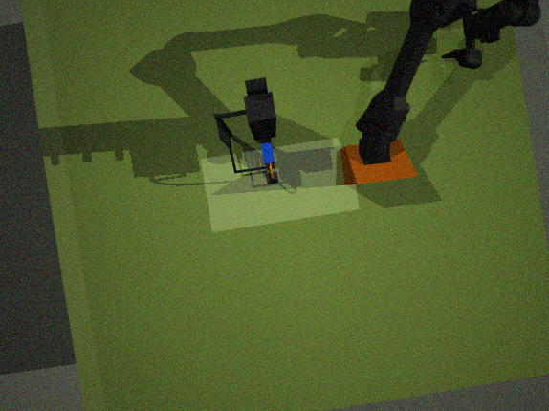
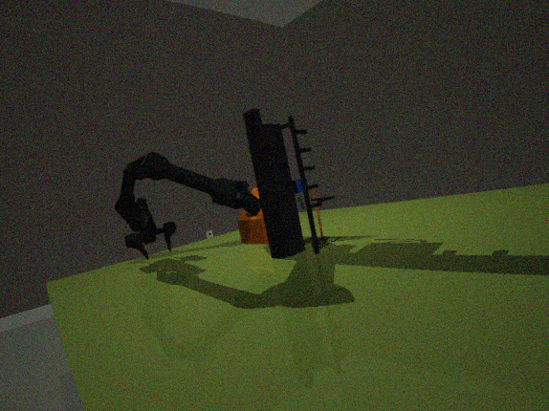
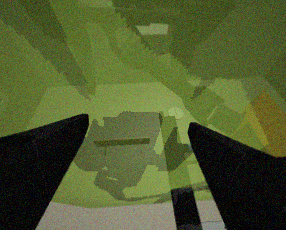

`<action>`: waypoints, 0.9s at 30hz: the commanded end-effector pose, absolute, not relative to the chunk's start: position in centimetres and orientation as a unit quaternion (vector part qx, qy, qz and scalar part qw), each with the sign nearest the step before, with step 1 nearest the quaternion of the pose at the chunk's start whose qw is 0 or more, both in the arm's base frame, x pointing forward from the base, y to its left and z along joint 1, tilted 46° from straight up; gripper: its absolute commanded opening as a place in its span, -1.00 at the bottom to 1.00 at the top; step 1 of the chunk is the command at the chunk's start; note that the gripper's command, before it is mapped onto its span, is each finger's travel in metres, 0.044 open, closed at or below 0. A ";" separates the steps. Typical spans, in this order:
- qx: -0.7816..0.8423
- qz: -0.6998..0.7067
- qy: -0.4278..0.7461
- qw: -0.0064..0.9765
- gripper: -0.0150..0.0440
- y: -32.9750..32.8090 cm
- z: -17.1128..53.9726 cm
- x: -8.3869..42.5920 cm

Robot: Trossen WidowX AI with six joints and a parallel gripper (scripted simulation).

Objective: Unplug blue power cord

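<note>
Overhead, the claw (image 1: 466,57), wide open and empty, sits well apart from the blue plug (image 1: 267,153), which lies toward eight o'clock, still seated in the upright power strip (image 1: 260,110).

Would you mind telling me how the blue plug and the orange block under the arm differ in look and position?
The small blue plug sits raised off the table, against the tall black power strip; the larger orange block rests flat on the green table. The plug is narrow and elongated; the block is broad and squat. The block carries the arm's base; the plug stands free of the open gripper. Both are boxy.
</note>
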State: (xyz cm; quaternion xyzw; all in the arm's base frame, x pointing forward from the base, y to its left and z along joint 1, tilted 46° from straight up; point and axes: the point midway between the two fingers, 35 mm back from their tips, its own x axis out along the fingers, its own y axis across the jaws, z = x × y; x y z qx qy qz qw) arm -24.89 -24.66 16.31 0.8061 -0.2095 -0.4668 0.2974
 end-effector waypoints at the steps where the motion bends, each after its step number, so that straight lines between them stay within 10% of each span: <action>1: 0.805 -0.468 -0.208 0.299 0.78 -24.7 16.3 -24.8; 9: 0.767 -0.514 -0.140 0.357 0.06 -27.1 17.9 -22.6; 27: 0.641 -0.593 -0.020 0.486 0.05 -31.8 22.6 -16.5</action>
